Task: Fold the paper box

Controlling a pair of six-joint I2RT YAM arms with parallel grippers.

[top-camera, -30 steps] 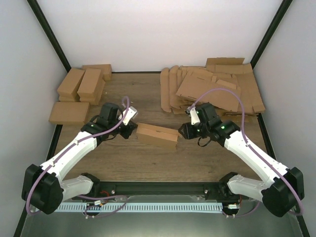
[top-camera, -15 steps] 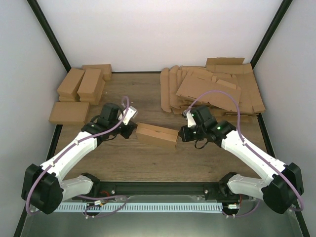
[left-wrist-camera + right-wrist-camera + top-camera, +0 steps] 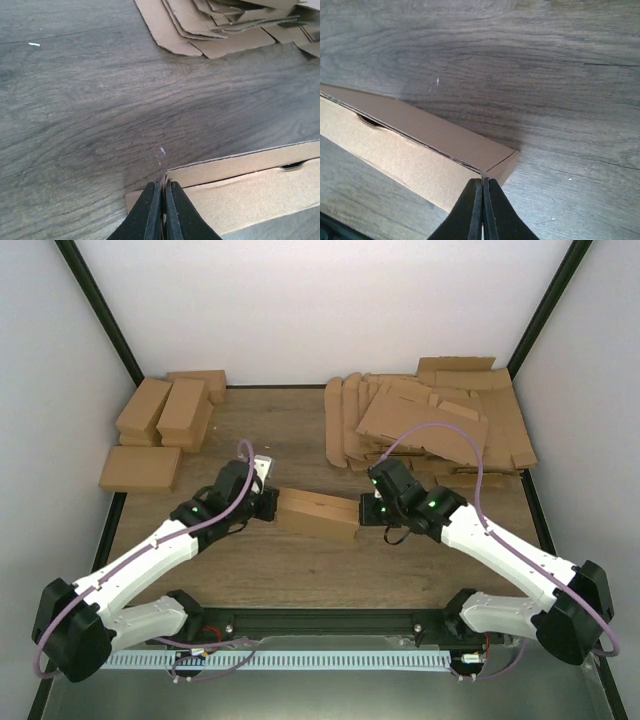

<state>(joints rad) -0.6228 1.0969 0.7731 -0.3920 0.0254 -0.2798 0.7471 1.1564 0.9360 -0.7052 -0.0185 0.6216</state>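
Nearest the arm bases the table [image 3: 300, 575] shows only dark wood. Just beyond that, the paper box [image 3: 318, 513] lies across the middle between the two arms, a little askew, with its left end set slightly farther back than its right. It already stands up as a thin, wide sleeve with its long sides formed. The left hand [image 3: 162, 187] has its fingers pressed together with a thin edge of card showing between them. Its tips rest against the corner of the box's left end, where what looks like an end flap [image 3: 134, 197] juts out to the side. The right hand [image 3: 482, 181] is closed too, its tips touching the upper edge of the right end. I cannot tell whether the right hand has caught a sliver of card between its fingers. I judge the body to be done and the ends to be the step in hand. The next move seems to call for both hands to press inward along the box together, so that each braces it against the other's push, firmly enough to turn a flap without buckling the thin walls. Farther back and well apart from the work, narrow brown boxes [image 3: 165, 410] sit at the left and a heap of flat cardboard sheets [image 3: 430, 420] lies at the right.
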